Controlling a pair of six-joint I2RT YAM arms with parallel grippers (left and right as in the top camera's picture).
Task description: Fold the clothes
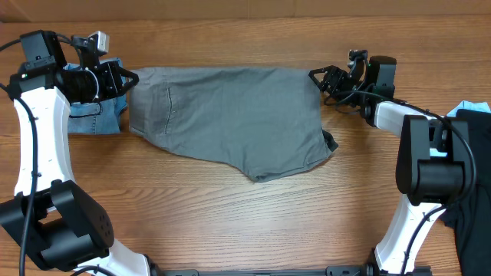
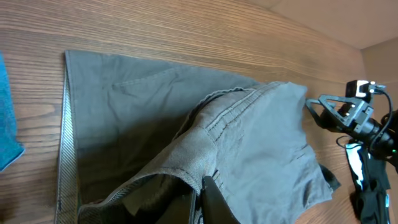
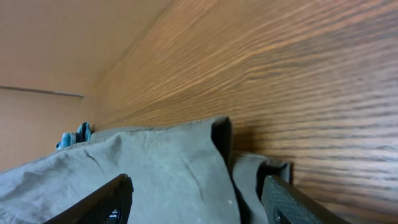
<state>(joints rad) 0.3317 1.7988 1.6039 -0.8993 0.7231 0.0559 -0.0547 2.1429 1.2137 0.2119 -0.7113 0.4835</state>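
- The grey shorts (image 1: 230,119) are lying across the middle of the table (image 1: 230,226), stretching sideways between the two arms. The far edge is running straight and the near edge is slanting down to a blunt corner.
- The left pincer (image 1: 129,77) is sitting at the far left corner of the shorts, clamped tight on a bunch of the fabric. In the left wrist view the cloth is rising in a ridge toward its fingers (image 2: 205,199), so that corner is being held up off the table.
- The right pincer (image 1: 316,77) is hovering at the far right corner with its jaws standing wide. In the right wrist view its pads (image 3: 106,199) are framing the layered edge of the cloth without pressing on it, so nothing is being gripped on that side.
- The shorts are looking already doubled once, since stacked edges are showing at the right corner, though I cannot tell this for certain.
- As I am reading it, the folding is sitting in its early-to-middle part: the garment is lying fairly flat, one corner is taken, the other is being lined up, and the next fold is not yet made.
- What is remaining, by my judgement, is taking the right corner, carrying an edge over, and flattening the result.
- The blue denim shorts (image 1: 96,115) are lying just beside the grey pair under the left arm, and dark and light-blue garments (image 1: 468,192) are waiting at the right edge.
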